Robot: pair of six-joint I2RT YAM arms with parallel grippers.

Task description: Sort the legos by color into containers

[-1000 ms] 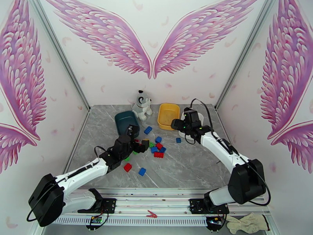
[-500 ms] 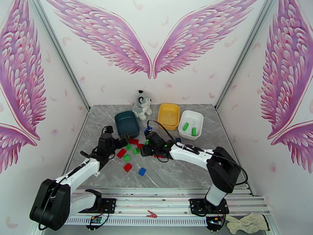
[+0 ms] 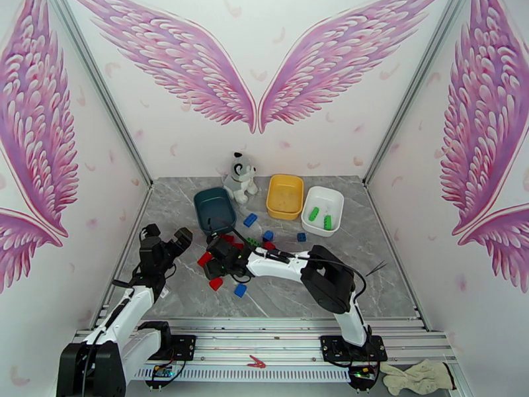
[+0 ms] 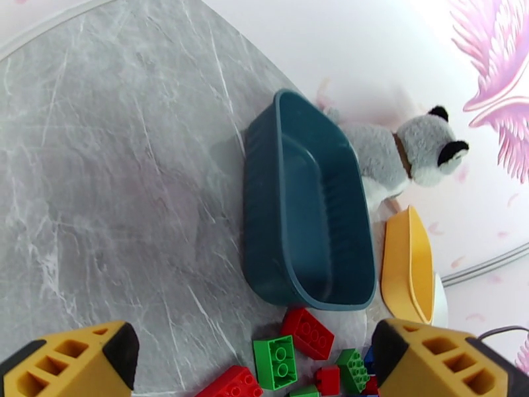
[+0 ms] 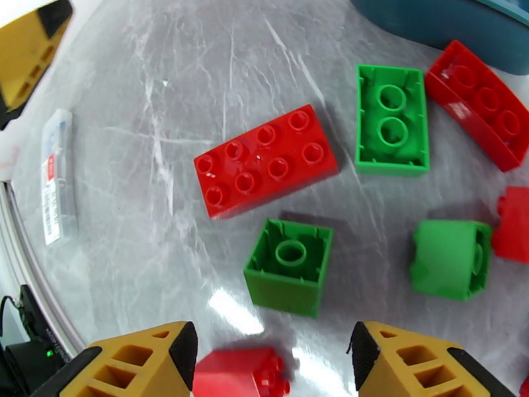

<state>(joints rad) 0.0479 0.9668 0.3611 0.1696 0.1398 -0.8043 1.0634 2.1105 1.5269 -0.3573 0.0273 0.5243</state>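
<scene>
Right wrist cam: my right hand (image 5: pixel 271 345) hangs spread open near the middle of the desk (image 5: pixel 119 94), an upturned green lego (image 5: pixel 287 266) just ahead of its gap, so I reckon it's nearer than my left hand (image 3: pixel 165 238), wide open by the left edge.

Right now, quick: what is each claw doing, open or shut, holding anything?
Left gripper: open, holding nothing.
Right gripper: open, holding nothing.
</scene>
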